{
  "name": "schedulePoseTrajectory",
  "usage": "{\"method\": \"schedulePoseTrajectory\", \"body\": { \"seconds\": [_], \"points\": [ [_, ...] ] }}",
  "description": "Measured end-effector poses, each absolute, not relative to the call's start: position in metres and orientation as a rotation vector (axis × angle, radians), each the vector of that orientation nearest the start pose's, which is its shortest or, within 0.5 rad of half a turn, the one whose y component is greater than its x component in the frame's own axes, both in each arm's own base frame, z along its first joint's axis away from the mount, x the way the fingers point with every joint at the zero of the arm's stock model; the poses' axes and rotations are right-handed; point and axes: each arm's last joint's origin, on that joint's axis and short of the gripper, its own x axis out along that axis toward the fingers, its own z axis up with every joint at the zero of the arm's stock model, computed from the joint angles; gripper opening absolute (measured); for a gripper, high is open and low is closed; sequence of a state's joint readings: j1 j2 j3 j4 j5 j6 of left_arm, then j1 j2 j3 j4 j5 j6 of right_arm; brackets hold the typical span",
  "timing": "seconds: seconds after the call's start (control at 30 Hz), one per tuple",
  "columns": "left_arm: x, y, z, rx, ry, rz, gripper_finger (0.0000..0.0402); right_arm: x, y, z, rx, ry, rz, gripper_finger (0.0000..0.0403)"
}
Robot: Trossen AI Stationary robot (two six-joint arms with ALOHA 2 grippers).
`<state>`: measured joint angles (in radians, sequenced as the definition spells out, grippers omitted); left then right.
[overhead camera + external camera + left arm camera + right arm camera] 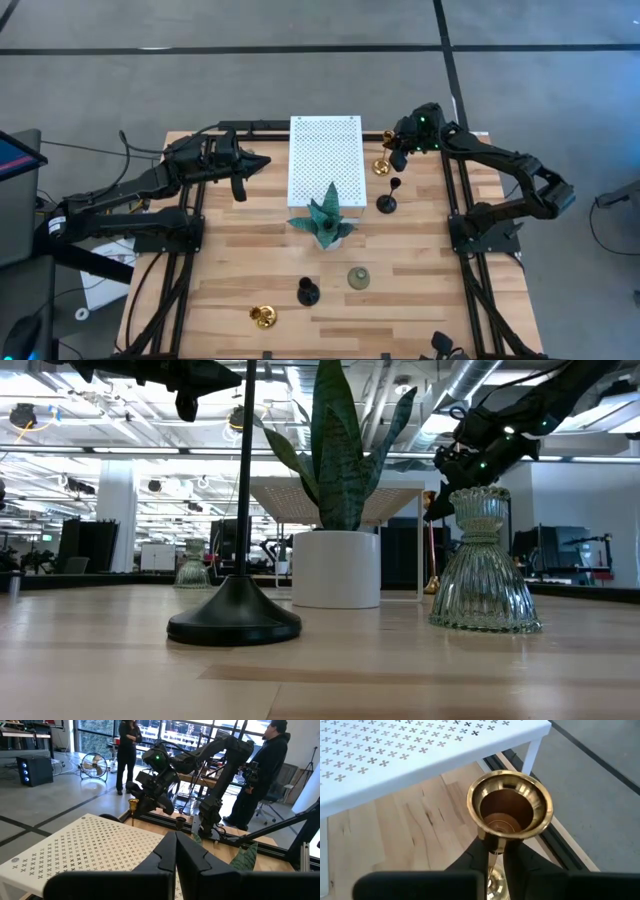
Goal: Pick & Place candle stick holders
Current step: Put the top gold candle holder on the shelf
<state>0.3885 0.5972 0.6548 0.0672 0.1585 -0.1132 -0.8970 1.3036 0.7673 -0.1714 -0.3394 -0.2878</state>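
Observation:
One gold candle stick holder (382,163) stands upright on the table by the right edge of the white perforated board (325,158), and my right gripper (493,854) is shut on it. A black holder (387,201) stands just nearer. Toward the near edge are another black holder (308,292), a grey-green holder (358,277) and a second gold holder (263,316). My left gripper (176,851) hovers shut, with nothing in it, left of the board. My right gripper pinches the gold holder's thin stem (492,861) between its two fingers, just under the flared cup (510,807). The fingers come slanting down from the table's far right and lie across the stem. The holder is upright, its base (381,168) on the table.
A teal spiky plant in a white pot (326,222) stands at the table's middle, near the board's front edge. The board stands raised on legs (534,755) close to the held holder. Two people (262,770) stand in the room beyond the table.

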Motion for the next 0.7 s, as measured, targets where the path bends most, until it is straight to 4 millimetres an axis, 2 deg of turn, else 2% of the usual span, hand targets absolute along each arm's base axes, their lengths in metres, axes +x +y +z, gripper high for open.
{"method": "schedulePoseTrajectory", "body": {
  "seconds": [0.2, 0.3, 0.5, 0.7],
  "points": [
    [0.13, 0.048, 0.338, -0.079, -0.133, 0.222, 0.0004, 0.167, -0.194, 0.237, 0.108, 0.605, -0.456, 0.002],
    [0.13, 0.048, 0.338, -0.079, -0.133, 0.222, 0.0004, 0.164, -0.191, 0.25, 0.1, 0.599, -0.466, 0.002],
    [0.13, 0.048, 0.338, -0.079, -0.133, 0.222, 0.0004, 0.162, -0.189, 0.295, 0.086, 0.591, -0.483, 0.002],
    [0.13, 0.048, 0.338, -0.079, -0.133, 0.222, 0.0004, 0.168, -0.19, 0.35, 0.051, 0.55, -0.476, 0.002]
  ]
}}
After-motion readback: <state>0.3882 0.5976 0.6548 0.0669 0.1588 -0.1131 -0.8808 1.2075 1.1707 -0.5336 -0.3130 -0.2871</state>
